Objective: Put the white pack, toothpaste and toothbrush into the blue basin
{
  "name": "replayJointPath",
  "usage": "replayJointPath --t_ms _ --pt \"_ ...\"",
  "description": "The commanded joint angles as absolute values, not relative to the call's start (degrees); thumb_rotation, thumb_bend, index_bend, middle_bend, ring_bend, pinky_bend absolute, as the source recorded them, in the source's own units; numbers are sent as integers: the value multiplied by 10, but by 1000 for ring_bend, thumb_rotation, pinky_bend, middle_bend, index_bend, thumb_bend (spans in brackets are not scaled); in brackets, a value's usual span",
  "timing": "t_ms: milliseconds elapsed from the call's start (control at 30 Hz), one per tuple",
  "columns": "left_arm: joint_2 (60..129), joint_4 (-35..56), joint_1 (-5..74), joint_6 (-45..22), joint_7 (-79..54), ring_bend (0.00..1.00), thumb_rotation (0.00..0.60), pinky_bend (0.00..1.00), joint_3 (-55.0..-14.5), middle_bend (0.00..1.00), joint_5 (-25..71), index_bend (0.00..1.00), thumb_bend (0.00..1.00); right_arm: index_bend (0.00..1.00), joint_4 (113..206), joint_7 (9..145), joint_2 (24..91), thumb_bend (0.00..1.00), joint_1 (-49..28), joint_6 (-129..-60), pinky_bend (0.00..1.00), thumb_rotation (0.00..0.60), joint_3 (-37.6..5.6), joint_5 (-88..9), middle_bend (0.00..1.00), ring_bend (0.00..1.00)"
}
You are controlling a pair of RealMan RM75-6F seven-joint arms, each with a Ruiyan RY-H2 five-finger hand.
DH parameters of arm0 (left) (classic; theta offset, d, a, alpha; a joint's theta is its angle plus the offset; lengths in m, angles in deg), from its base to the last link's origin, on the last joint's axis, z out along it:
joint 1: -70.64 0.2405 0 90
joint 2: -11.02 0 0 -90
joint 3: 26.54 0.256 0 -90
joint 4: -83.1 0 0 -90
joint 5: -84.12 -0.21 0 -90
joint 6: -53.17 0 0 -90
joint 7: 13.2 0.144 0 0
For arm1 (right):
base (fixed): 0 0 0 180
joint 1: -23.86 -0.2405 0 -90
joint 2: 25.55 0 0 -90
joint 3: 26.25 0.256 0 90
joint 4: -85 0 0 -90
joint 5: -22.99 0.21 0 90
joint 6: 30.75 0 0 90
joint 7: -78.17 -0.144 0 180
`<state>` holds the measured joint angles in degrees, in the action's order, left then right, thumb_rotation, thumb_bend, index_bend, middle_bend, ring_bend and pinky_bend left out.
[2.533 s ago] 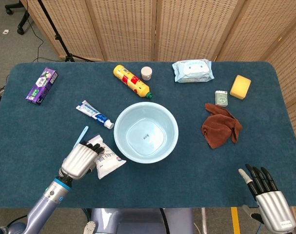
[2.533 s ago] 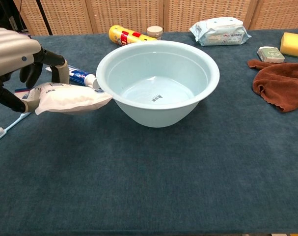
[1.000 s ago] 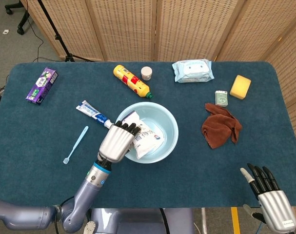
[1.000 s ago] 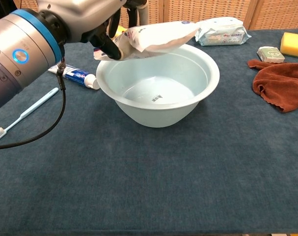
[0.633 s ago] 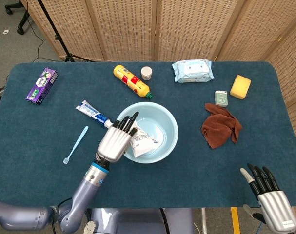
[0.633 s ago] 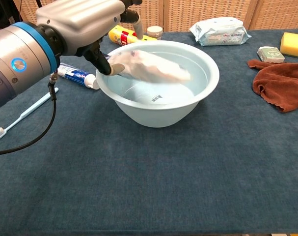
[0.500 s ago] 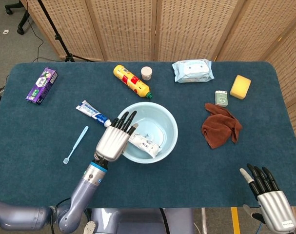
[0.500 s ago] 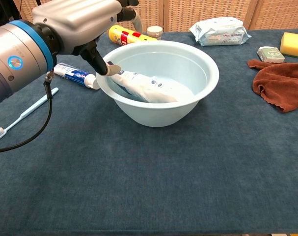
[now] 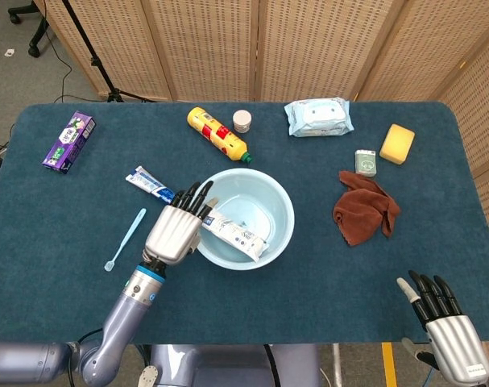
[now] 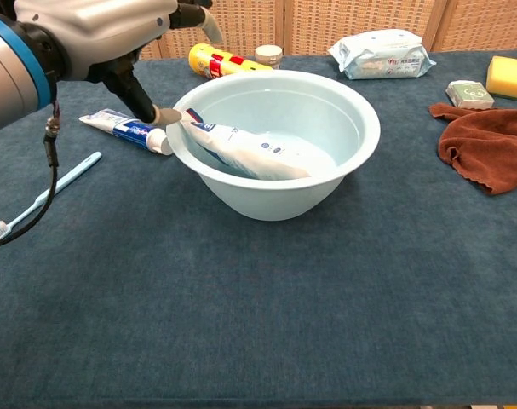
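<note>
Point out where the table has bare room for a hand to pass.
Bare cloth spans the near strip in front of the blue basin, and between basin and brown cloth. Crowded left of the basin: left hand, toothpaste, toothbrush.

The right hand (image 9: 447, 326), lower right in the head view, is cut off by the bottom edge. Upper left in the chest view, the left hand (image 10: 105, 34) runs off frame, just above the toothpaste (image 10: 126, 130). Label print on the white pack (image 10: 254, 153) seems too small to read.
</note>
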<state>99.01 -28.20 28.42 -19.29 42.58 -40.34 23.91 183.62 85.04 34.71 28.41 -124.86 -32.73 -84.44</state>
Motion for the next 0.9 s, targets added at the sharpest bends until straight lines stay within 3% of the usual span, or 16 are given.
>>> replayJointPath --t_ms 33,233,400,567,900 --pt "935 -306 289 -185 430 0 600 199 -409 0 275 98 255 60 1837 854 348 106 285 -1249 0 600 -328 -846 0 0" --pt "865 -322 302 -176 402 0 600 176 -401 0 293 96 254 60 1836 859 351 105 285 -1248 0 600 -329 -849 0 0" --pt "829 -314 308 -166 384 0 600 109 -390 0 307 1 252 59 1836 863 352 105 286 -1248 0 600 -329 -850 0 0" --pt "810 -298 312 -156 362 0 600 57 -381 0 318 0 249 59 1837 865 353 106 286 -1248 0 600 -329 -851 0 0" --pt "806 -243 304 -120 342 0 600 53 -364 0 366 0 248 59 1836 866 354 107 286 -1247 0 600 -329 -850 0 0"
